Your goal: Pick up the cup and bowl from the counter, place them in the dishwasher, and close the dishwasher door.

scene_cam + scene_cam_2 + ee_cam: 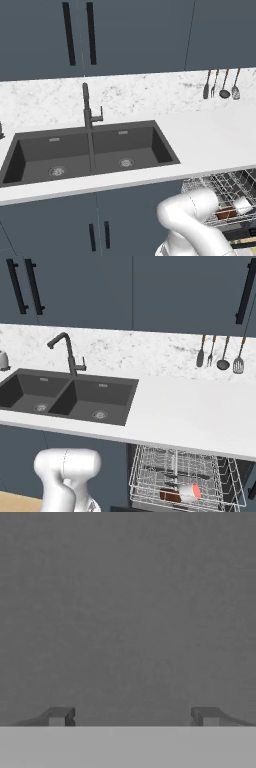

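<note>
Already the cup (190, 491) lies on its side in the dishwasher (185, 478) rack at the lower right of the right base view, beside a dark reddish bowl (170, 495), and the desk (190, 411) carries neither. Spread wide and holding nothing, the tool (132, 717) faces a flat dark grey surface, probably the dishwasher door. Since the rack looks pulled out, swinging the door up could jam against it or jolt the cup.

tabletop (200, 411) is plain white, with a faint grey marble pattern only on the wall strip behind it; sink (90, 150) and tap (87, 107) are dark charcoal; cupboards (140, 35) blue-grey with black bar handles; dish rack (185, 476) silvery wire; cup (189, 491) in it pale grey with a red end; pincer (132, 717) tips dark grey against a flat grey surface
</note>
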